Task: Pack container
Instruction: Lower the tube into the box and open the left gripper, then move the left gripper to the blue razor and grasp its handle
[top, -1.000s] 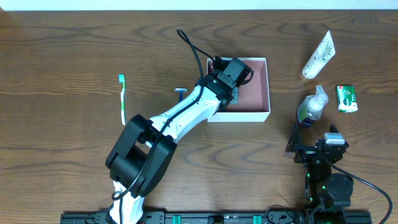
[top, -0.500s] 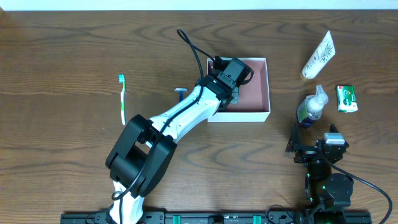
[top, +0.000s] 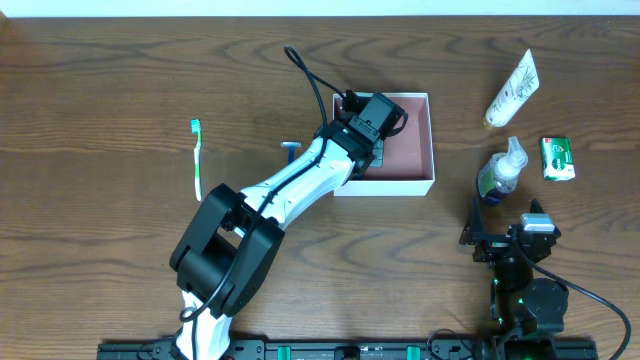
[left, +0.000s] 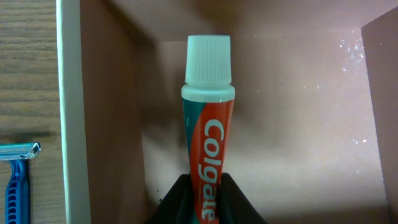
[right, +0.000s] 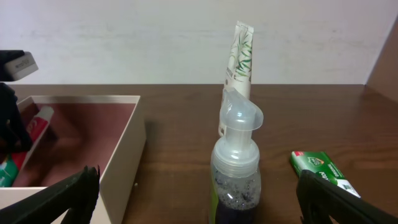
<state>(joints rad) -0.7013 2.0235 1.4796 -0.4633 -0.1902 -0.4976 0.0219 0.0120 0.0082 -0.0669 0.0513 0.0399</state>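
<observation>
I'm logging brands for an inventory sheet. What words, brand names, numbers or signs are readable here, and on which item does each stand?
"Colgate": white letters on the red band of the toothpaste tube, running along its length.
Printing on the green packet: too blurred to read.
On the white leaf-print tube: only the leaf pattern shows, no legible words.
On the pump bottle: no readable label.

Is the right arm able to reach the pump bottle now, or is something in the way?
Probably yes: the right gripper is open, the bottle stands just in front of it, and nothing lies between them.
</observation>
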